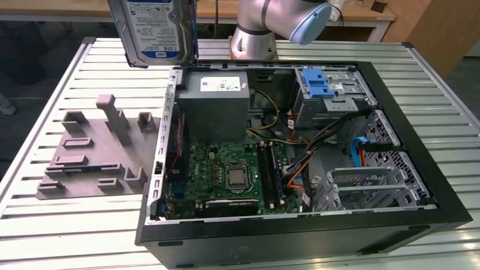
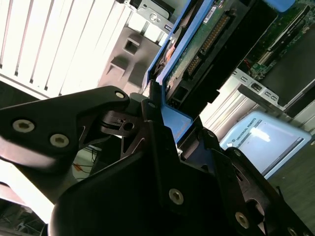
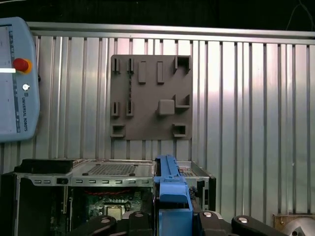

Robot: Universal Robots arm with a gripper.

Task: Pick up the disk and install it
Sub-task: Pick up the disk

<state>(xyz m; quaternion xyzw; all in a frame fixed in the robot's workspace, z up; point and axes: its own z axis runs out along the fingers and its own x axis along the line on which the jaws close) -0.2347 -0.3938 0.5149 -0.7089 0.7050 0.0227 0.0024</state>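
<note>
Bright light glares off the slatted table (image 1: pixel 442 112), while the open computer case (image 1: pixel 300 232) lies darker inside.

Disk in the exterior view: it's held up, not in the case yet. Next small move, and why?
Probably carry it toward the exterior view's right. The gripper is shut on the disk, which hangs upright at the left end of the case in that view. The drive cage sits further right.

Silver arm (image 1: pixel 251 35); blue cap (image 1: pixel 309 22); black tool (image 2: pixel 176 118)
</note>
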